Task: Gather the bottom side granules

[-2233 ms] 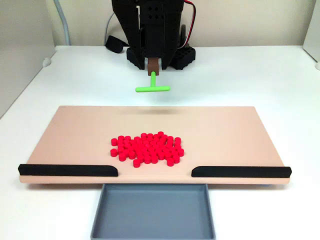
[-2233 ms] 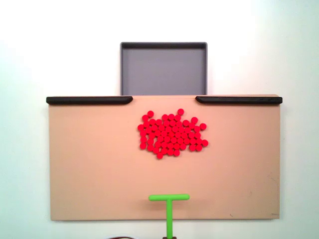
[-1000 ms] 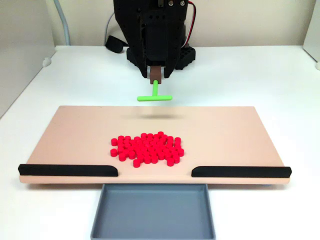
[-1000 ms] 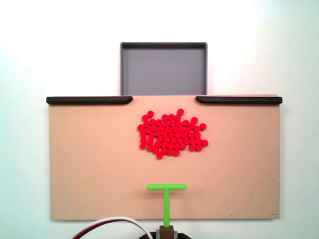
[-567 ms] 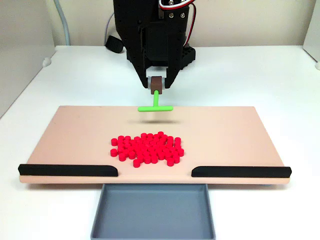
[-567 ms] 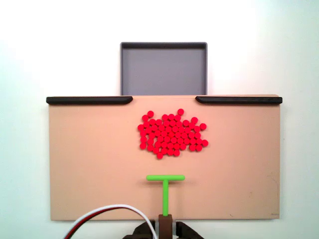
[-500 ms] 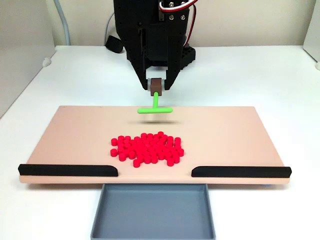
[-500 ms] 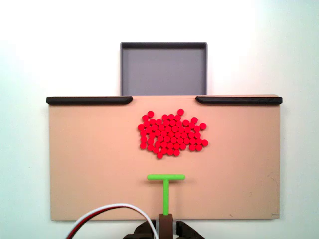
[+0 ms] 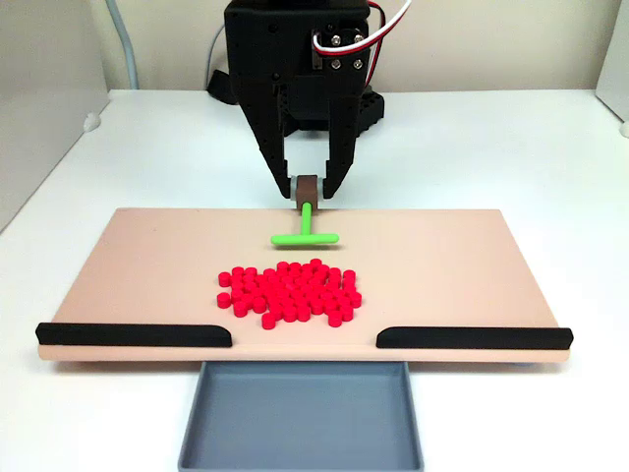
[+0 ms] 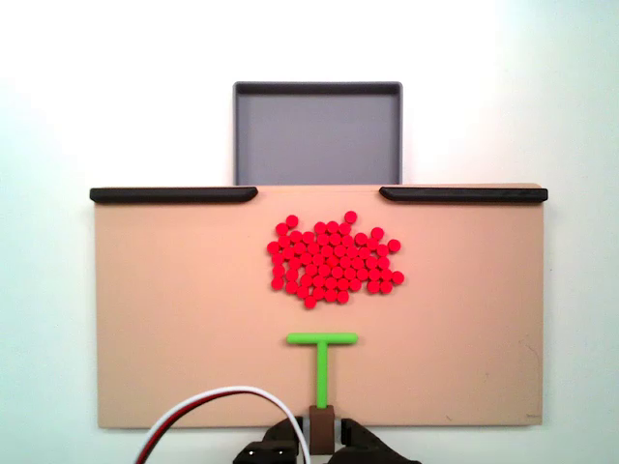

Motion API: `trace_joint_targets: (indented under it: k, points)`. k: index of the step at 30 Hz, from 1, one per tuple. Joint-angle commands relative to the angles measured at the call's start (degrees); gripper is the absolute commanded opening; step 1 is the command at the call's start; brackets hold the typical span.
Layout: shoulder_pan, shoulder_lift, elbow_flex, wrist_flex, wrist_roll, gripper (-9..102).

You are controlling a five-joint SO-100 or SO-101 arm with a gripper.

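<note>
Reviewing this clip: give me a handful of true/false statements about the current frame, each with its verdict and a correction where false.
1. The granules lie in one cluster on the tan board. True.
2. The grey tray already holds several granules. False: nothing lies in the tray.
3. The pincer holds the green T-shaped tool by its brown block end. True.
4. The tool's crossbar is pressed into the cluster. False: bare board shows between the crossbar and the nearest granules.
5. The black rails run unbroken along the board's edge. False: there is a gap between them, in front of the tray.
</note>
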Motion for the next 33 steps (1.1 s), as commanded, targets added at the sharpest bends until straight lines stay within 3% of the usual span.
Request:
trace_joint_targets:
  k: [1, 33]
  points:
    - [-0.4, 0.3, 0.9, -2.5, 0.3, 0]
    - [0.4, -8.8, -2.8, -8.5, 0.0, 0]
